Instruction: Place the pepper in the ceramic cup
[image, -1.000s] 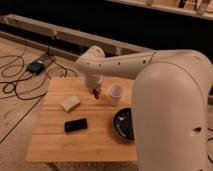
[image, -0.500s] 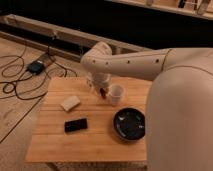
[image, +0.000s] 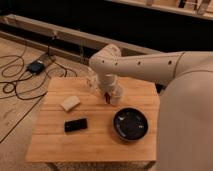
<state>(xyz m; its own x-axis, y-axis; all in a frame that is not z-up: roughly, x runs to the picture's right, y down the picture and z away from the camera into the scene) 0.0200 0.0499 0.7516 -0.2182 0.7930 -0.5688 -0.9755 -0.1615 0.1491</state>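
A small red-orange pepper (image: 107, 98) hangs at the tip of the robot's gripper (image: 107, 95), well above the tabletop and close against the left side of the ceramic cup (image: 117, 94). The cup is a plain white cylinder standing upright on the far half of the table. Whether pepper and cup touch cannot be told.

The wooden table (image: 55, 142) is pale and slatted. A wide dark bowl (image: 130, 124) sits in front of the cup and to its right. A beige block (image: 70, 103) lies to the left, and a flat black object (image: 75, 125) lies nearer the camera. A slim pale figure (image: 92, 80) stands just behind the gripper, partly hidden. On the tan floor to the left lie looping cables (image: 15, 85) and a small dark box (image: 36, 66) (the cables run up to it). A dark wall with a pale rail closes the background.

A second ago the gripper and pepper were further left, with a clear gap to the cup. They have since moved right and slightly up. The block, black object and bowl have not moved.

The gripper points downward, its fingers closed on the pepper. The cream-coloured arm (image: 150, 65) reaches in from the right.
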